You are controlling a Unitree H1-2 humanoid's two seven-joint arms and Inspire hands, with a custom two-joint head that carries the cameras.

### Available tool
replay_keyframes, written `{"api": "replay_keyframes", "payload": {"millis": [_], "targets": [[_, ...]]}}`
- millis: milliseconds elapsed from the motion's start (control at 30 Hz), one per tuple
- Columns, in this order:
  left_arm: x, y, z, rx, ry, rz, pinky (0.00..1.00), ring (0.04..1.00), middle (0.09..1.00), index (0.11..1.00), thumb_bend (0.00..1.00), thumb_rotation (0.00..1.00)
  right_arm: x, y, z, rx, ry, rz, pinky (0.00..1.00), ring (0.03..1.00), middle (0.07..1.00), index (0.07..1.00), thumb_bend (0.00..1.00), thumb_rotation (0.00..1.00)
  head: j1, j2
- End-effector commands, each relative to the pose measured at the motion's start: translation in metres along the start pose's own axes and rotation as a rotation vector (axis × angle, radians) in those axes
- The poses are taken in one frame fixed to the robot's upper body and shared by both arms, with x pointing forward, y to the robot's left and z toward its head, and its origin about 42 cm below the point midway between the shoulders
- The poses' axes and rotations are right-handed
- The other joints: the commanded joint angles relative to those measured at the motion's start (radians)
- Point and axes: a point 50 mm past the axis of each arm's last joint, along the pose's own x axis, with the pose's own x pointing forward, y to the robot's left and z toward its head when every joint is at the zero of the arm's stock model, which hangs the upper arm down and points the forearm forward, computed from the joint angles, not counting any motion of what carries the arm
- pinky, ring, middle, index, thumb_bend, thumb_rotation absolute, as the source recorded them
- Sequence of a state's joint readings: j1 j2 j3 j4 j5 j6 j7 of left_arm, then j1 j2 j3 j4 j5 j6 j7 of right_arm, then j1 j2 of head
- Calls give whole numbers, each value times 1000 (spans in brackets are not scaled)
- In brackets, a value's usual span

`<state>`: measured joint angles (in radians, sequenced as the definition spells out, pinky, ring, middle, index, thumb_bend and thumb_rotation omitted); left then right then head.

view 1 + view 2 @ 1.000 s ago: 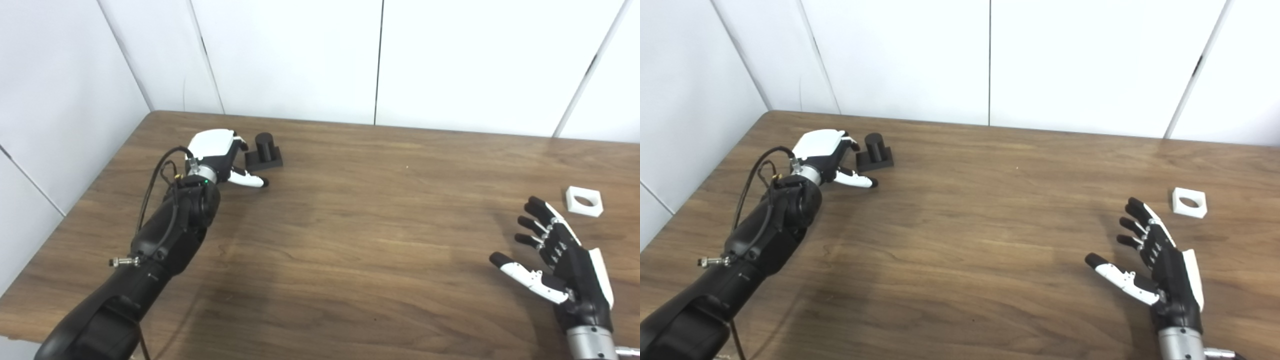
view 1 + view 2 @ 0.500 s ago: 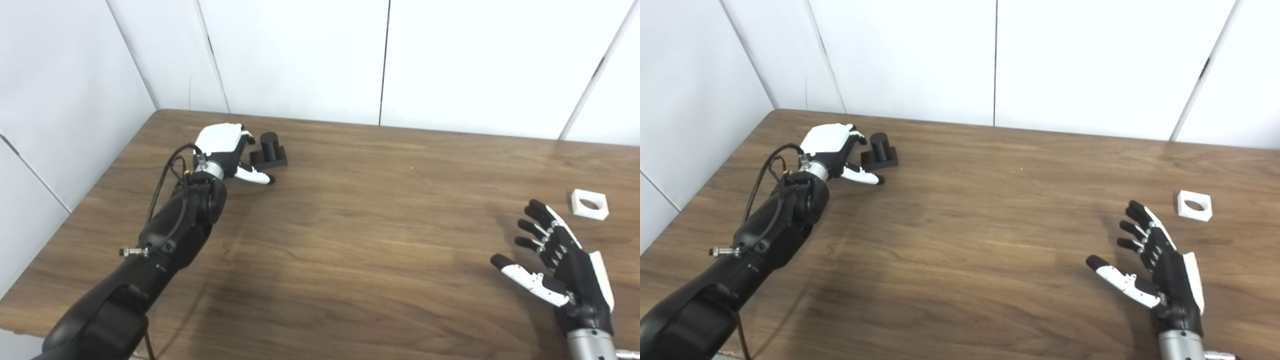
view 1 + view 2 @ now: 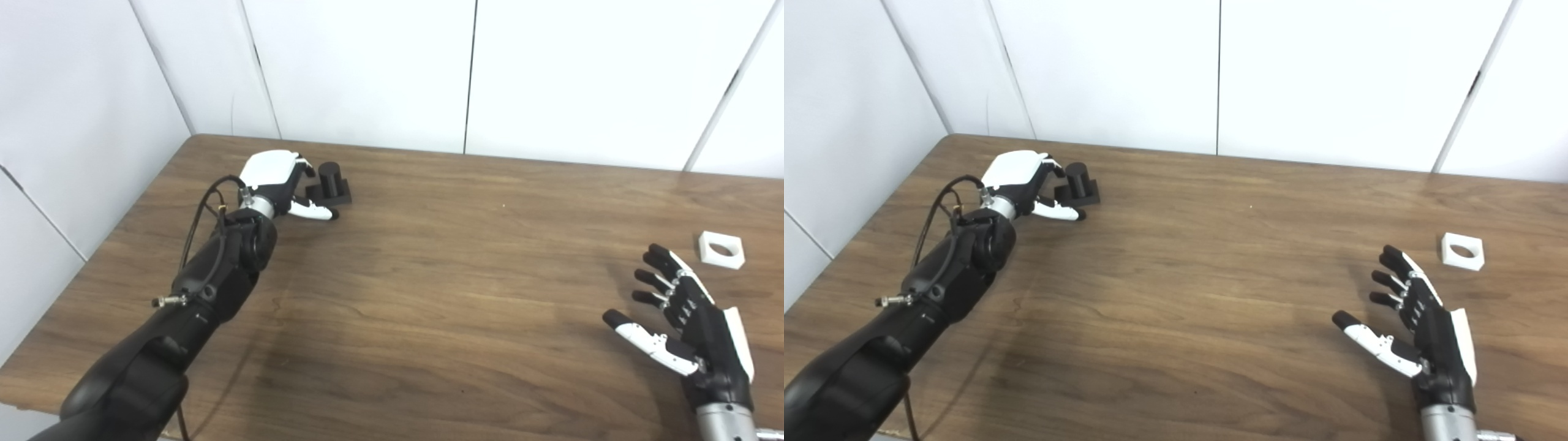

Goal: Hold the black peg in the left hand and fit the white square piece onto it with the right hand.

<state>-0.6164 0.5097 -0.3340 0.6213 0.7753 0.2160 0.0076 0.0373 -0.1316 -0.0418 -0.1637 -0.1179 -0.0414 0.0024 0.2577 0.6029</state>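
Left hand spread, at 9 o'clock of peg: closing could shove it; right hand spread, empty.

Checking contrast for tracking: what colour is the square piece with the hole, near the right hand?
White. The square piece shows best in the left eye view, against the brown table.
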Motion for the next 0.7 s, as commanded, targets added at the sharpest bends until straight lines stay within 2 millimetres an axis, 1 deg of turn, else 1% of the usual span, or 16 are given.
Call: {"api": "replay_keyframes", "payload": {"millis": [0, 133, 167, 233, 367, 467, 600, 633, 667], "targets": [[5, 0, -1, 9, 12, -10, 901, 949, 926, 753, 752, 491, 7, -6, 13, -13, -85, -13, 694, 804, 861, 854, 656, 211, 1, 3], [6, -2, -2, -25, 8, -15, 896, 941, 917, 747, 737, 554, 7, -5, 14, -16, -85, -13, 693, 806, 868, 858, 644, 221, -3, 6], [6, -3, -2, -34, 6, -15, 887, 938, 910, 743, 729, 585, 7, -5, 14, -11, -85, -13, 696, 805, 865, 856, 642, 215, -3, 6], [7, -4, -2, -48, 2, -14, 884, 937, 905, 740, 724, 592, 7, -5, 14, -9, -87, -11, 700, 807, 866, 857, 639, 212, -4, 6], [7, -6, -2, -103, -7, -27, 906, 936, 906, 741, 704, 576, 8, -5, 15, -13, -85, -16, 700, 805, 863, 855, 644, 213, -9, 7], [7, -8, 0, -140, -13, -46, 920, 940, 912, 744, 668, 566, 8, -5, 16, -31, -88, -19, 682, 799, 862, 853, 644, 225, -11, 9], [7, -9, 2, -170, -25, -60, 886, 934, 909, 745, 649, 551, 9, -6, 16, -40, -92, -24, 671, 787, 855, 850, 649, 244, -11, 10], [7, -9, 3, -187, -31, -65, 877, 931, 908, 741, 642, 519, 9, -7, 16, -44, -91, -27, 672, 791, 859, 851, 649, 245, -12, 11], [7, -9, 3, -199, -36, -69, 873, 932, 911, 741, 639, 511, 9, -7, 16, -47, -91, -30, 671, 791, 858, 851, 650, 244, -12, 11]]}}
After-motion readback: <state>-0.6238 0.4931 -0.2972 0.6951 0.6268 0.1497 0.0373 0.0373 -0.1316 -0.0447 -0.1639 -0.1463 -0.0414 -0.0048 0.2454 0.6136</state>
